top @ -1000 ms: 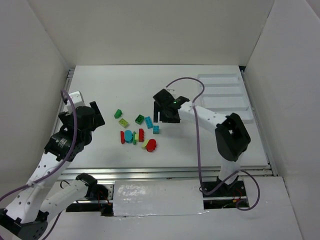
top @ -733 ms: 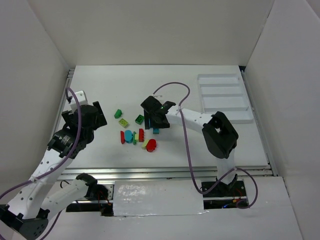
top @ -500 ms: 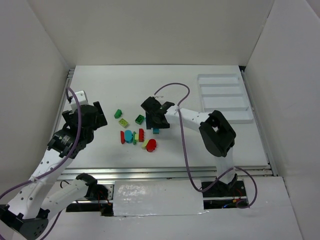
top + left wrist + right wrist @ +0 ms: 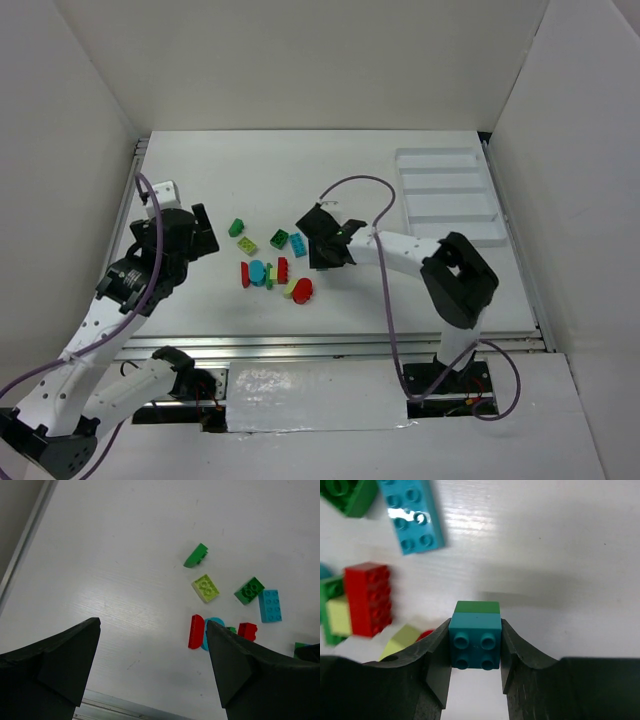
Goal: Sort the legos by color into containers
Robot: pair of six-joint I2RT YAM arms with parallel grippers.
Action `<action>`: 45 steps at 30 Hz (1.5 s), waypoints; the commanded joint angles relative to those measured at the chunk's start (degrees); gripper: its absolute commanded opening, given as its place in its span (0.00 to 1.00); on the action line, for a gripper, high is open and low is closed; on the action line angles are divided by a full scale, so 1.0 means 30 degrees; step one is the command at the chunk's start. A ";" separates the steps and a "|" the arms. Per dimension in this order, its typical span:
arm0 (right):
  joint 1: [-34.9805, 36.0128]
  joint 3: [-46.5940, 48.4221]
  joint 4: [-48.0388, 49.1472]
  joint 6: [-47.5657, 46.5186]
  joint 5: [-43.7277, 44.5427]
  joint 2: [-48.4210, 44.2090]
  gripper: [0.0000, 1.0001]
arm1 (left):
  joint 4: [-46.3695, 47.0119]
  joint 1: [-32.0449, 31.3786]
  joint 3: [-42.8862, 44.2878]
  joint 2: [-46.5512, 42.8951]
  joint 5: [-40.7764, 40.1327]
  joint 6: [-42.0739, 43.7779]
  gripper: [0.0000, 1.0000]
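My left hand is hanging spread wide above the table. My right hand is pinching one small blue brick with one green brick stuck to it. Three red bricks are lying near it. One white tray with four slots is sitting far off on the right.

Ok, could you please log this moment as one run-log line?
right gripper: shut on blue brick | left gripper: open, holding nothing | tray: no bricks inside | other bricks: loose on table
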 commanded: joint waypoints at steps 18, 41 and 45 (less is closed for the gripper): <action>-0.4639 -1.0570 1.2702 -0.1335 -2.1766 -1.9294 0.00 | 2.2308 -0.1357 -0.6209 -0.1519 2.8619 -0.4459 1.00; -0.6226 -0.7379 0.9838 0.7146 -2.2042 -1.8325 0.00 | 2.1910 -0.9912 -0.5190 0.0997 1.4558 1.3121 1.00; -0.6109 -0.7056 0.8519 0.6678 -2.1895 -1.8385 0.00 | 2.1881 -1.1055 -0.4781 0.1260 1.3708 1.3911 0.99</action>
